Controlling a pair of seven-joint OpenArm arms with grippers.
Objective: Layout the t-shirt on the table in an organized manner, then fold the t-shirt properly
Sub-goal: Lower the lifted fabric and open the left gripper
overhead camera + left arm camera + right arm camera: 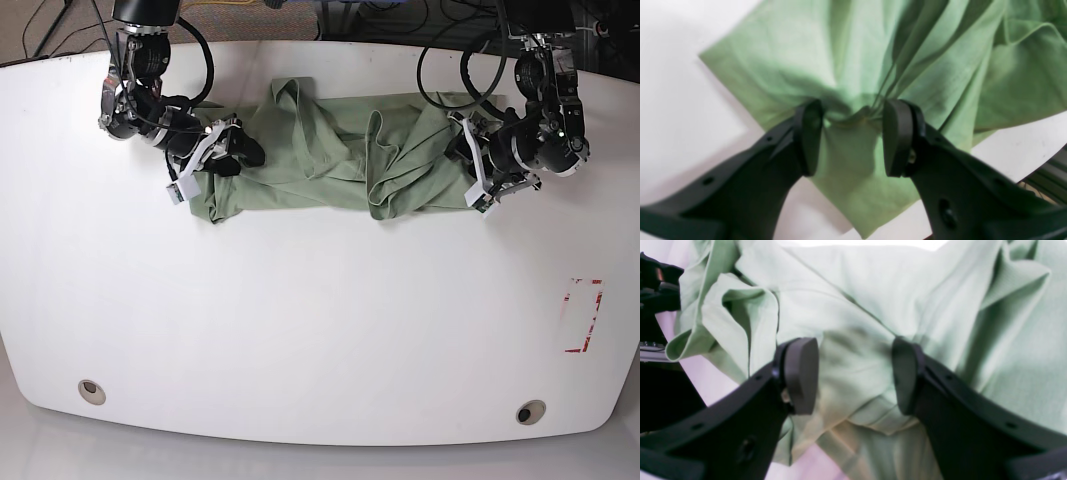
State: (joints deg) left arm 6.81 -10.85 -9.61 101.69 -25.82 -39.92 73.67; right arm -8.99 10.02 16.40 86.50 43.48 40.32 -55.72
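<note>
The pale green t-shirt (320, 170) lies crumpled in a wide band across the far part of the white table (320, 330). My left gripper (468, 165) is at its right end. In the left wrist view the left gripper (853, 106) is open, its fingertips (895, 133) hovering above the t-shirt (806, 60), which puckers below them. My right gripper (222, 158) is at the shirt's left end. Seen from the right wrist, the right gripper (853, 350) is open too, straddling folds of the t-shirt (857, 290). Nothing is pinched.
A red-marked rectangle (583, 315) sits near the table's right edge. Two round grommet holes (91, 390) (529, 411) lie near the front edge. Cables hang behind both arms at the far edge. In the left wrist view the table edge (1037, 163) runs just past the shirt.
</note>
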